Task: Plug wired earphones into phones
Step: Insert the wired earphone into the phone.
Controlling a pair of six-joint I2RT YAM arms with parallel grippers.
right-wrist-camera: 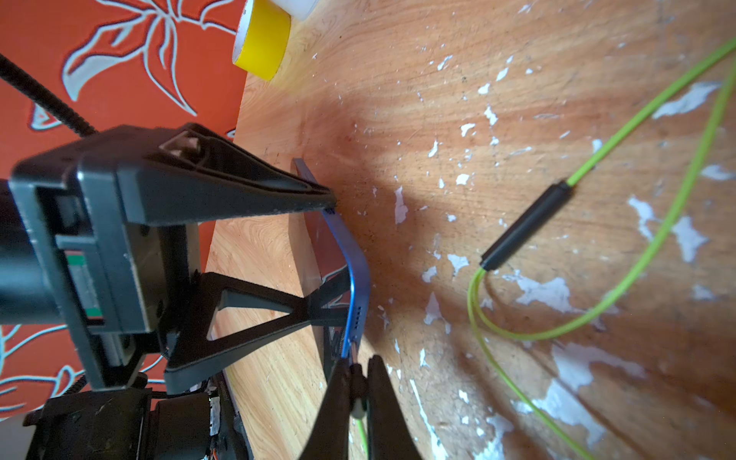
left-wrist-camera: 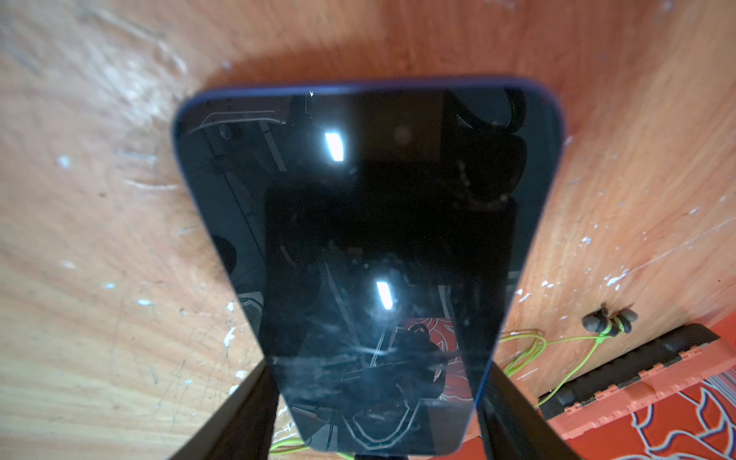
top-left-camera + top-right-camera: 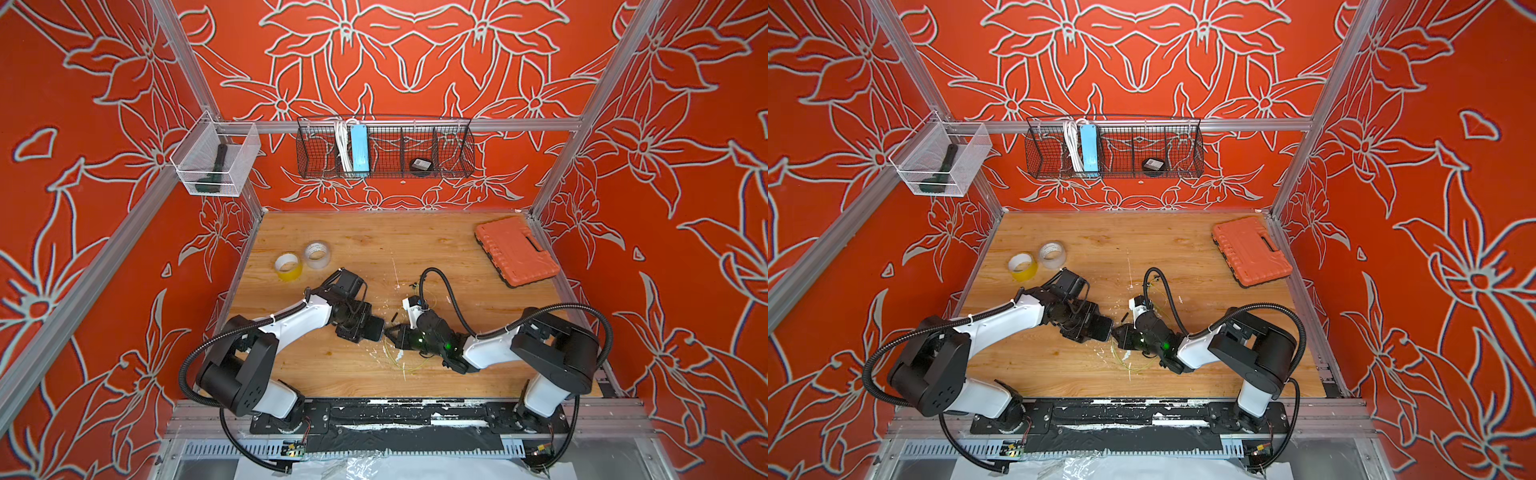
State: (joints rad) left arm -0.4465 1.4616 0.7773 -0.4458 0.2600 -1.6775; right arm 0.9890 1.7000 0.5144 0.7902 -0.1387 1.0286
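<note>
The left gripper clamps the phone; the right gripper pinches the earphone plug against its end edge, apparently not yet seated.

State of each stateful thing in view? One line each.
phone: screen dark, clamped in left gripper.
plug: pinched in right gripper, tip at the phone's edge, metal showing, not seated.
earbuds: loose on table.
inline piece: lying on table, unheld.
orange case: closed, flat on table.

phone left of earphones on table; tape rolls behind; case back-right
</note>
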